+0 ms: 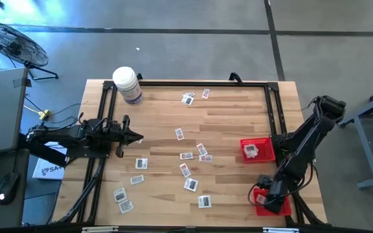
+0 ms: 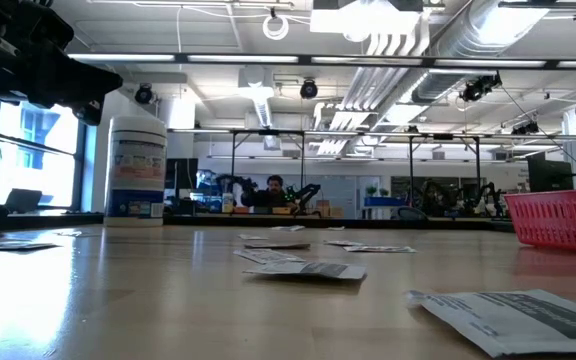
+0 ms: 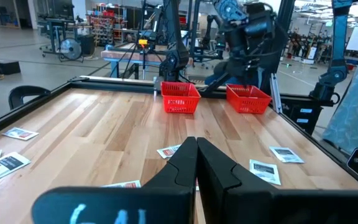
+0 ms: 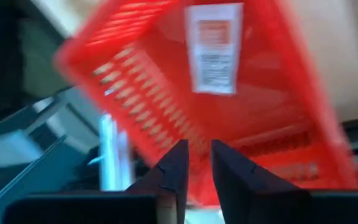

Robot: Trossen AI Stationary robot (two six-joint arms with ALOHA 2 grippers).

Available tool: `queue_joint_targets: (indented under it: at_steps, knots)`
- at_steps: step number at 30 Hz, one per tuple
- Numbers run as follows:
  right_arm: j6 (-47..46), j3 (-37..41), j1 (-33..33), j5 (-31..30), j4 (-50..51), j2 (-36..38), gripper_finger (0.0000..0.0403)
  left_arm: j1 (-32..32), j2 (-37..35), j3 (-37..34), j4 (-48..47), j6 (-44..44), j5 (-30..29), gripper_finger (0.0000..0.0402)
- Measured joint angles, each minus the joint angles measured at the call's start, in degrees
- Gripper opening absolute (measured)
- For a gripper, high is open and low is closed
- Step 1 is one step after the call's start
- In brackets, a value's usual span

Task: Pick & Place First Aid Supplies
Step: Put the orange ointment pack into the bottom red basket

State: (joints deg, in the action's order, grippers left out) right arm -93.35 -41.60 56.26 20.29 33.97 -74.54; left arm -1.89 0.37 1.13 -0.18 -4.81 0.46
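Wooden table (image 1: 238,116), packets (image 1: 185,156) scattered centre to 7 o'clock. Red basket (image 4: 241,112) at 4 o'clock, one packet (image 4: 214,46) inside. Right gripper (image 4: 194,163) above it, fingers slightly parted, empty. Left gripper (image 3: 196,163) at 9 o'clock, fingers together, empty.

The high view looks straight down on the whole light wooden slatted table (image 1: 225,123). The low view sits at tabletop height, facing level across it toward the tall white plastic bottle (image 2: 135,168) and the room behind. The left wrist view faces across the table to two red mesh plastic baskets (image 3: 180,98). The right wrist view looks closely into one such basket, shared with the high view.
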Motion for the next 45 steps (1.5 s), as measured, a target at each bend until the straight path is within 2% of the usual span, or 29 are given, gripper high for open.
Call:
queue_joint_targets:
  at_steps: [3,7,10,14,19,23,29,34,36,40,45]
  knots:
    - [2.3,-2.7,-2.6,-1.2,0.0,0.0,0.0070,0.0,0.0,0.0,0.0,0.0,0.0,0.0000]
    - [11.0,-6.5,-7.5,-4.9,0.0,0.0,0.0069,0.0,0.0,0.0,0.0,0.0,0.0,0.0000]
    - [21.7,-8.8,-11.8,-9.8,-0.2,0.0,0.0063,0.0,0.0,0.0,0.0,0.0,0.0,0.0000]
    - [36.6,-9.8,-18.2,-21.9,-4.2,0.1,0.0056,0.0,0.0,0.0,0.0,0.0,0.0,0.0000]
    - [51.9,-9.7,-29.1,-26.0,-8.6,-3.1,0.0043,0.0,0.0,0.0,0.0,0.0,0.0,0.0000]
    - [62.2,-9.7,-36.7,-26.5,-13.7,-9.5,0.0041,0.0,0.0,0.0,0.0,0.0,0.0,0.0000]
    - [73.5,-9.7,-44.8,-28.9,-27.4,-19.8,0.0053,0.0,0.0,0.0,0.0,0.0,0.0,0.0000]
    - [87.0,-9.7,-48.9,-28.4,-28.8,-24.1,0.0065,0.0,0.0,0.0,0.0,0.0,0.0,0.0000]
    - [91.1,-9.7,-51.0,-26.1,-28.9,-24.8,0.0069,0.0,0.0,0.0,0.0,0.0,0.0,0.0000]
    - [95.5,-11.8,-55.8,-17.6,-29.9,-26.6,0.0082,0.0,0.0,0.0,0.0,0.0,0.0,0.0000]
    - [101.2,-16.8,-60.1,-15.9,-28.5,-31.1,0.0115,0.0,0.0,0.0,0.0,0.0,0.0,0.0000]
